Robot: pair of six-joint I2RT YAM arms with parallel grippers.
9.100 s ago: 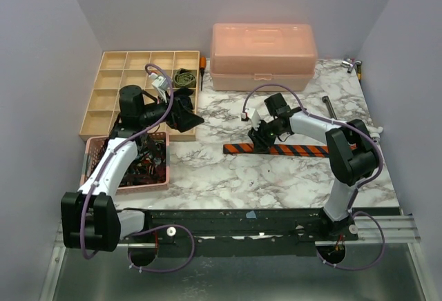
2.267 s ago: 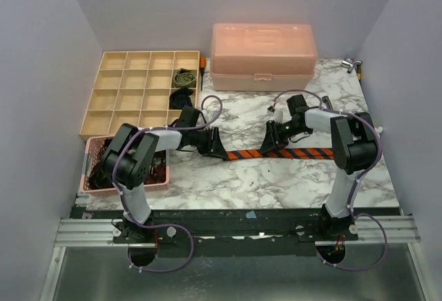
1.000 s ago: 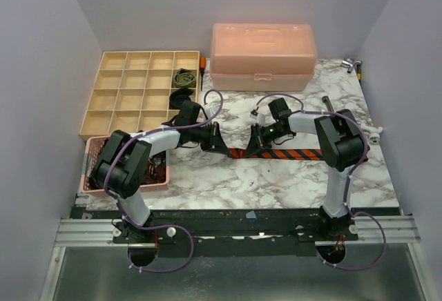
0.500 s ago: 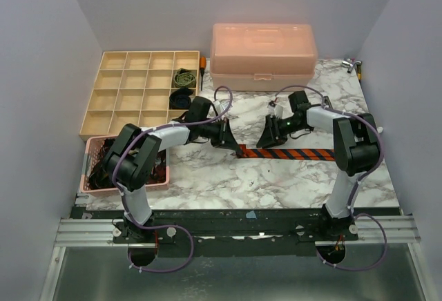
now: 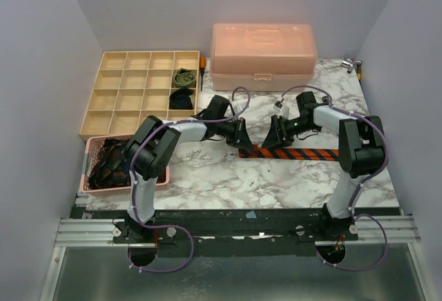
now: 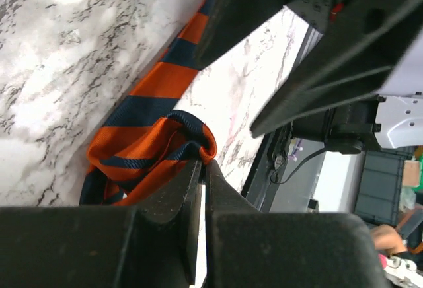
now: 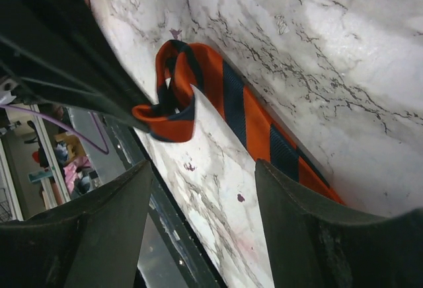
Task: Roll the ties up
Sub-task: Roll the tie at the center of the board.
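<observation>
Only the 1st turn of the roll looks made: the striped tie (image 5: 297, 153) is laid across the middle of the table (image 5: 207, 173), its curled left end is pinched by the left gripper (image 5: 244, 145), the right gripper (image 5: 270, 141) is spread and empty just beside it, and another turn to the right seems needed.

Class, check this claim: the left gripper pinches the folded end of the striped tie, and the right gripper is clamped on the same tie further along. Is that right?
Not quite. The right gripper is open, jaws wide apart and gripping nothing, as the right wrist view shows. The left gripper does pinch the folded end of the striped tie.
</observation>
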